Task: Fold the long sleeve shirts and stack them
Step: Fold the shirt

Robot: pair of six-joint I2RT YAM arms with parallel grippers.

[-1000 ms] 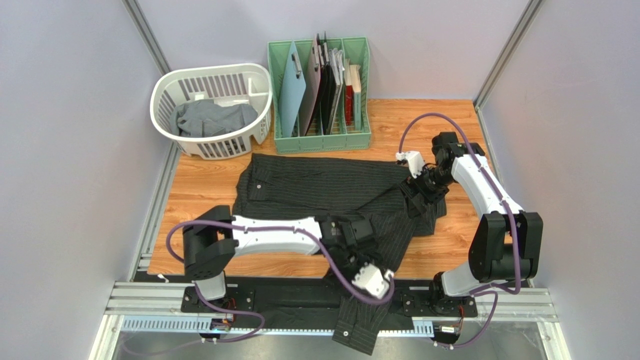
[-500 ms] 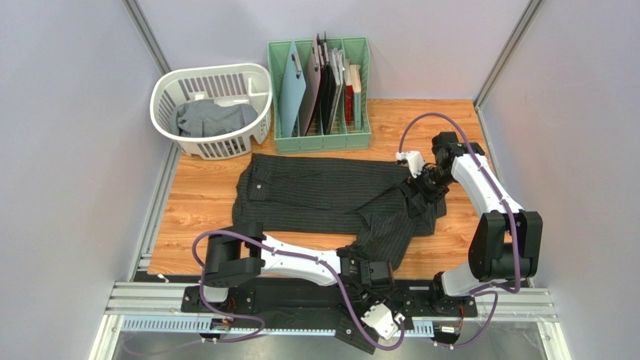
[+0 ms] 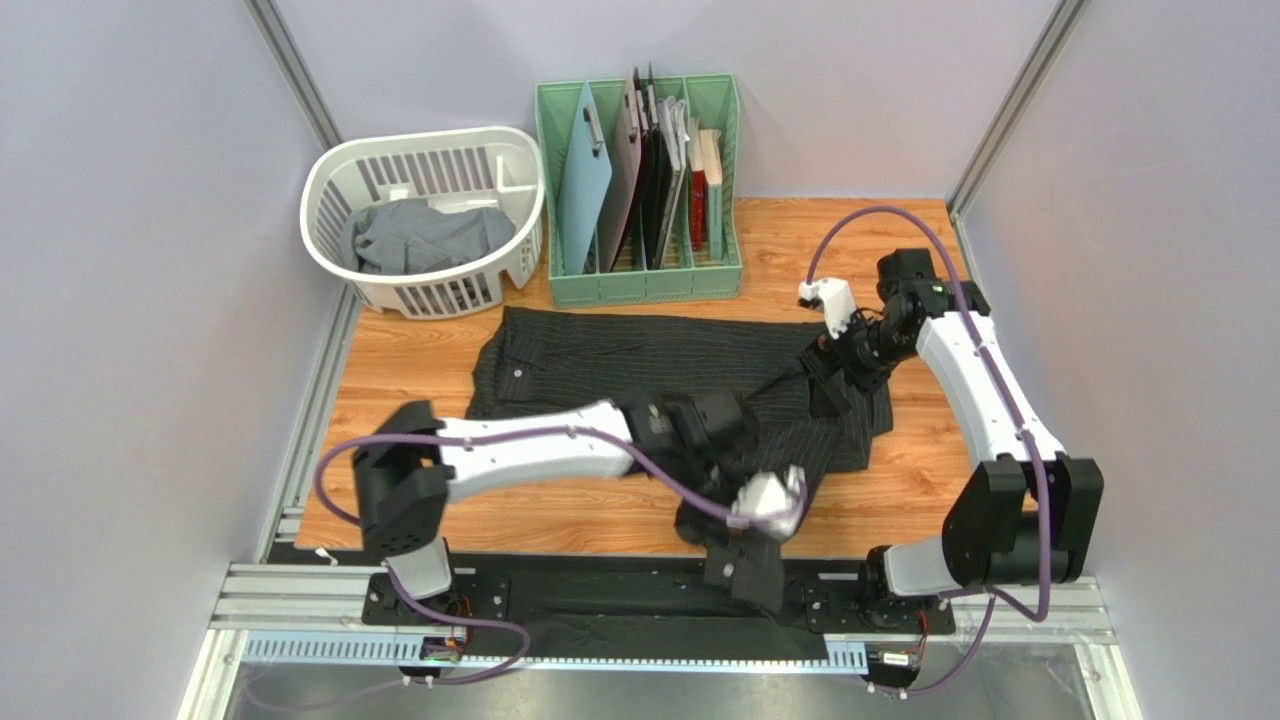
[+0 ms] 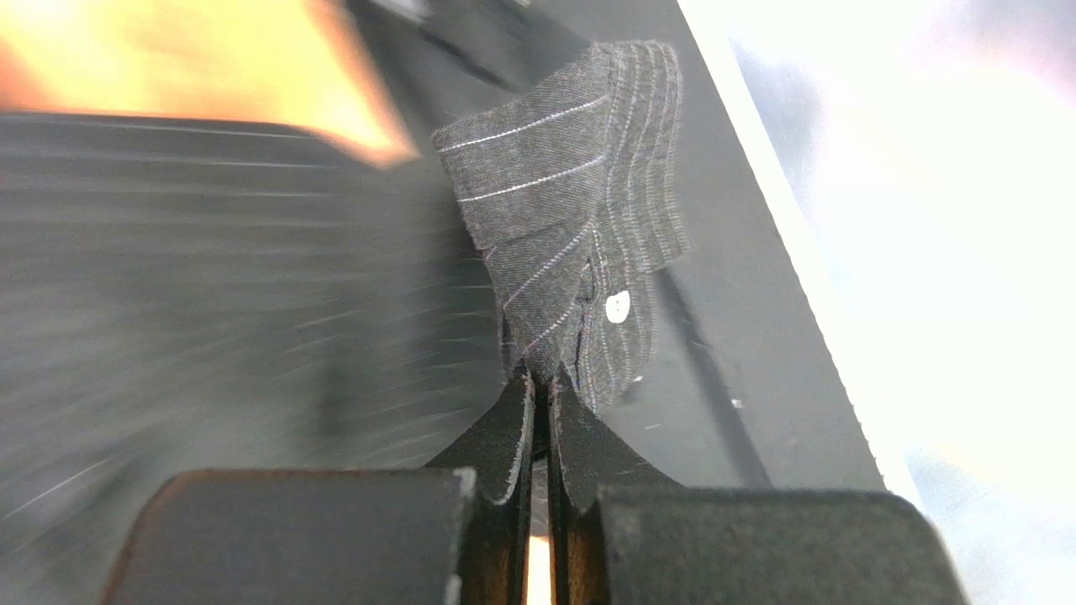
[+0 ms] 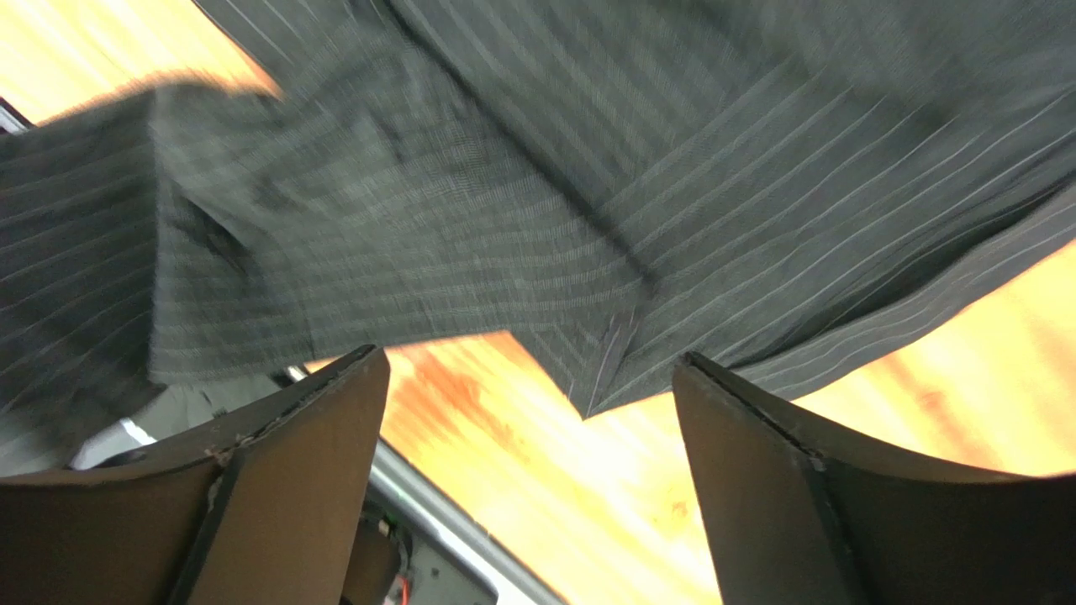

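- The left jaws are clenched on the cuff of the black pinstriped shirt. The wrist view shows them pinching the cloth just below its pale button, and the cuff stands up beyond the tips.
- A second ago these jaws were spread wide above the sleeve. They have since dropped past the near edge of the tabletop, closed, and come back up with the cuff.
- The sleeve no longer trails far over the front rail. It hangs short from the grip, above the tabletop's near edge.
- The left arm reaches across the shirt's lower half. Both the top and left wrist views are blurred here, so it looks to be mid-swing.
- The right jaws are released, spread wide and holding nothing, with the shirt's right edge just under them. That arm has drawn back a little from the cloth.
- The shirt's body lies flat mid-tabletop, with its collar end to the right.
- With the cuff secured, the sleeve can probably be carried across the body as a first fold.
- The grey shirt sits crumpled in the white basket beside the green rack. Its folding and the stacking remain to be done.
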